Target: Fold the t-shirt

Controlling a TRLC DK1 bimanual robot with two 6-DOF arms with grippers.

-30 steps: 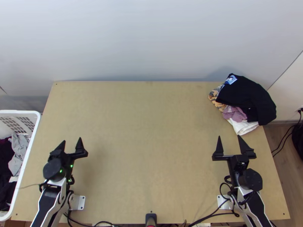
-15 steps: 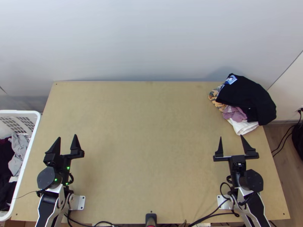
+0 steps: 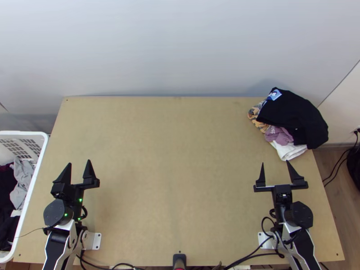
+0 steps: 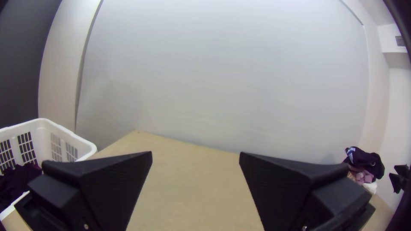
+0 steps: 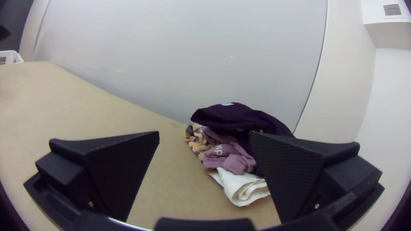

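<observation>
By the left gripper (image 3: 79,162) and the right gripper (image 3: 275,162), both opened wide, nothing is grasped. Whether the t-shirt lies in the white plastic basket (image 3: 22,133) at left or the multicoloured cloth pile (image 3: 294,118) at far right cannot be told; from overlapping layers, several may be pulled.

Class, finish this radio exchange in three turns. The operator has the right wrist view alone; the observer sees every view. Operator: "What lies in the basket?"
Observer: Grey cloth, bunched beside dark cloth, in the basket.
Operator: And how is the left gripper?
Observer: Open and holding nothing, over the left side of the table.
</observation>
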